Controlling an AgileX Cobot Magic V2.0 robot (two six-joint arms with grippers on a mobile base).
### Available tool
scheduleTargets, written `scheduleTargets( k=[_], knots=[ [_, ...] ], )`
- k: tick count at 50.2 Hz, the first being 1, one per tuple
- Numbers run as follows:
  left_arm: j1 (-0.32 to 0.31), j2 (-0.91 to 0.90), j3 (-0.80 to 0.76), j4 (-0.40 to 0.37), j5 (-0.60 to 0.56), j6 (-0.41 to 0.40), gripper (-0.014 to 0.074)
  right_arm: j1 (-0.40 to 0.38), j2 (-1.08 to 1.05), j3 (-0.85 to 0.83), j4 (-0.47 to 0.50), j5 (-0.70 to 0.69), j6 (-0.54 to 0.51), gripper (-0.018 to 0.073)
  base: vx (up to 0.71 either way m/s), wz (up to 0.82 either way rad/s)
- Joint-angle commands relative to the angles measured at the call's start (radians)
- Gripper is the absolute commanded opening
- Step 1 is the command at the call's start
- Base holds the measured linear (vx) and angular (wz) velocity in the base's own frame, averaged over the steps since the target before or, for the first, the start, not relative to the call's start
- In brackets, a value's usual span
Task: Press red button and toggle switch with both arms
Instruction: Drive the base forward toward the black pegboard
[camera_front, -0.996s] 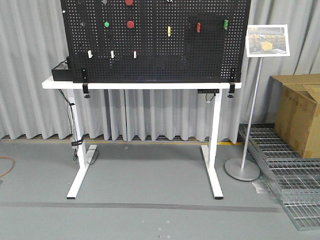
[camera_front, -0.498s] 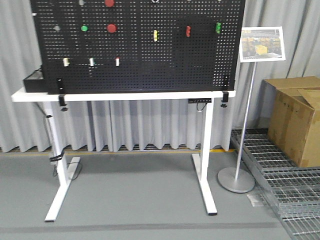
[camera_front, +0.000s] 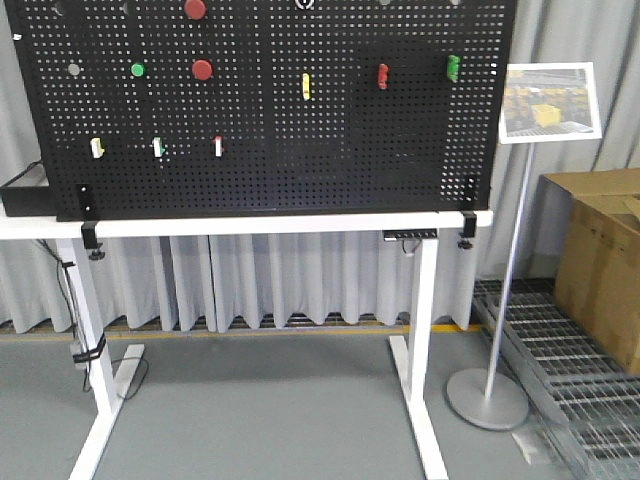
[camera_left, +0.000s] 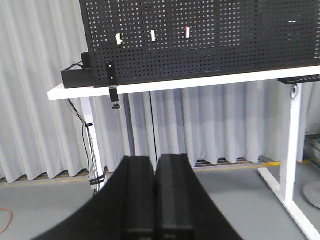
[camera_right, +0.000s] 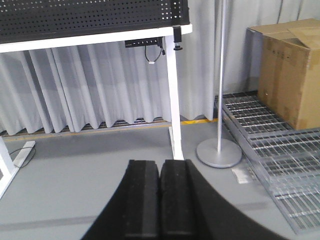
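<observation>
Front view: a black pegboard stands upright on the white table, clamped at both lower corners. A grey curtain hangs behind.

The red button sits on the upper left of the board, just right of a green button. A grey knob is further left. A second red cap lies directly above the red button and is cut by the top edge of the frame.

Three levers are spread across the right half: a yellow toggle switch mid-board, a red toggle switch to its right, and a green toggle switch near the right edge. Three small switches line up in a lower row on the left.

A black box rests on the table's left end. A sign stand is right of the table, with a cardboard box and metal grating beyond it.

Left gripper — fingers pressed flat together with nothing between them. It points toward the table's left end, well apart from the board.

Right gripper — likewise closed and empty, aimed at the floor near the right table leg. It is well apart from the board, and the buttons and levers are out of this view.
</observation>
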Motion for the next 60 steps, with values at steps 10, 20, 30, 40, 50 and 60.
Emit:
scheduleTargets(
  k=[10,20,30,40,50,60],
  knots=[
    [0.000,0.005,0.028,-0.002,-0.077,-0.008,0.0002,-0.005,0.002,0.000,-0.007,-0.083,-0.005,0.0000,0.42,0.03],
    [0.000,0.005,0.028,-0.002,-0.077,-0.008,0.0002,-0.005,0.002,0.000,-0.007,-0.083,-0.005,0.0000,0.42,0.03],
    [0.000,0.005,0.028,-0.002,-0.077,-0.008,0.0002,-0.005,0.002,0.000,-0.007,-0.083,-0.005,0.0000,0.40,0.03],
    [0.000,0.005,0.028,-0.002,-0.077,-0.008,0.0002,-0.005,0.002,0.000,-0.007,-0.083,-0.005,0.0000,0.39,0.02],
    [0.000,0.005,0.028,-0.002,-0.077,-0.008,0.0002,-0.005,0.002,0.000,-0.007,-0.083,-0.005,0.0000,0.38,0.02],
    [0.000,0.005,0.028,-0.002,-0.077,-0.008,0.0002,-0.005,0.002,0.000,-0.007,-0.083,-0.005,0.0000,0.36,0.01]
  ],
)
